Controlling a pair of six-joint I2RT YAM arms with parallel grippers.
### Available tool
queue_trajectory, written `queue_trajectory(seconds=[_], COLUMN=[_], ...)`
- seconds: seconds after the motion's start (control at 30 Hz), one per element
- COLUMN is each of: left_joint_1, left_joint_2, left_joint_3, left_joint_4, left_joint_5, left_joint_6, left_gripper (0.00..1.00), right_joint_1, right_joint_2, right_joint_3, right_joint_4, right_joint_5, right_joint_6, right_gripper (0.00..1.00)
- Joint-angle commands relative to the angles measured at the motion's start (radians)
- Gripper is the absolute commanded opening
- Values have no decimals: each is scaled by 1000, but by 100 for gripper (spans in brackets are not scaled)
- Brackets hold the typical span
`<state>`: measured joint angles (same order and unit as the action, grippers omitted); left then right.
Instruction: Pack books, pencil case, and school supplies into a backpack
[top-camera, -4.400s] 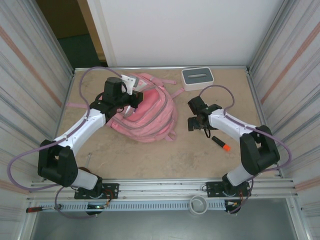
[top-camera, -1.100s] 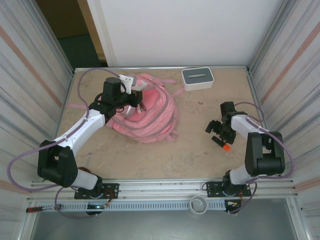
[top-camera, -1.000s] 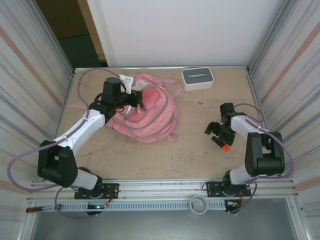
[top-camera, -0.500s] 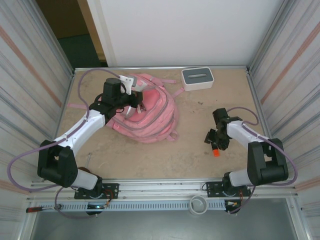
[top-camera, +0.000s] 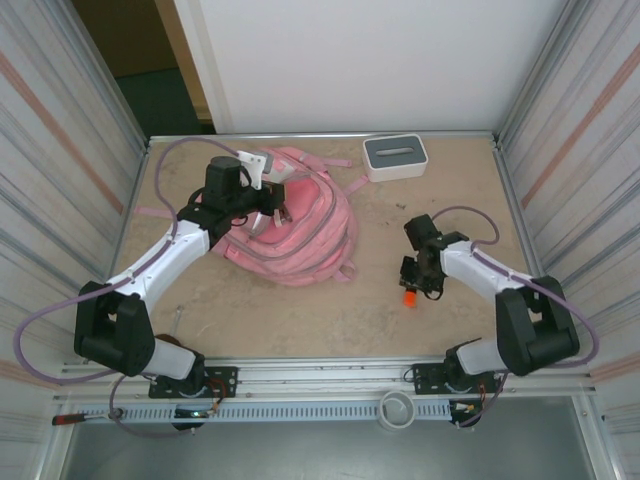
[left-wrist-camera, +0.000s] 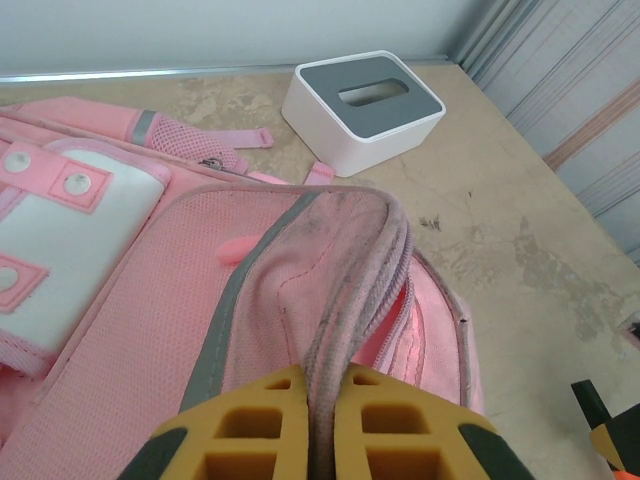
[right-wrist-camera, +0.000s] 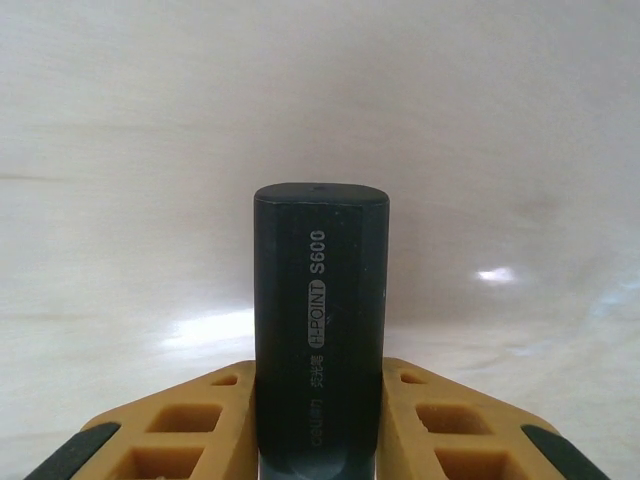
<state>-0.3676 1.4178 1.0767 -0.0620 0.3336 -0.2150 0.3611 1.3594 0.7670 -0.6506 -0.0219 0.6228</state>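
On the tabletop, towards its far left, lies the pink backpack (top-camera: 300, 235), a soft mound with its main opening facing up. At the backpack's upper rim, the left gripper (left-wrist-camera: 320, 405) has its jaws clenched on a fold of the pink fabric by the zip, holding the opening up.

To the right of the backpack, the right gripper (top-camera: 414, 278) has moved. A second ago it hung over the marker well away from the backpack, jaws spread wide. Now the jaws are clamped on the marker (right-wrist-camera: 320, 290), and arm and marker are about halfway back to the backpack. So the pickup looks done, and the carry to the held-open bag is under way. The marker is not yet over the opening.

The marker's long axis runs alongside the backpack's right flank, not towards it. Its orange tip (top-camera: 409, 298) points to the side of the backpack nearer the robot. Its blunt dark end points the other way and sticks out past the jaws. It will probably need turning or tipping to drop into the bag.
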Motion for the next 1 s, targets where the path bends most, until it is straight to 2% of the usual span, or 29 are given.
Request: queue_trajectory(seconds=[0.0,0.1,0.27,0.47,0.5,0.6,0.73,0.87,0.97], left_joint_1=[8,8,9,10,10,10,10,10,10], left_joint_2=[-67,-63,-63,-81,-82,-85,-85,-83,-79], left_joint_3=[6,7,12,4,4,4,3,2,2], left_joint_4=[80,80,74,71,72,71,71,69,70], left_joint_5=[27,22,29,20,21,24,25,18,18], left_joint_6=[-14,-13,-14,-11,-13,-14,-12,-6,-6], left_gripper=[0,0,0,0,0,0,0,0,0], right_joint_1=[59,143,250,280,279,272,266,275,291], right_joint_2=[-92,-71,103,373,415,500,488,431,420], right_joint_3=[84,173,373,597,634,703,668,597,565], right_joint_4=[140,261,433,567,571,566,572,551,525], right_joint_5=[-126,-171,-224,-286,-299,-331,-341,-317,-282], right_joint_6=[98,163,233,307,313,322,305,268,251], right_gripper=[25,24,26,29,30,43,54,49,38])
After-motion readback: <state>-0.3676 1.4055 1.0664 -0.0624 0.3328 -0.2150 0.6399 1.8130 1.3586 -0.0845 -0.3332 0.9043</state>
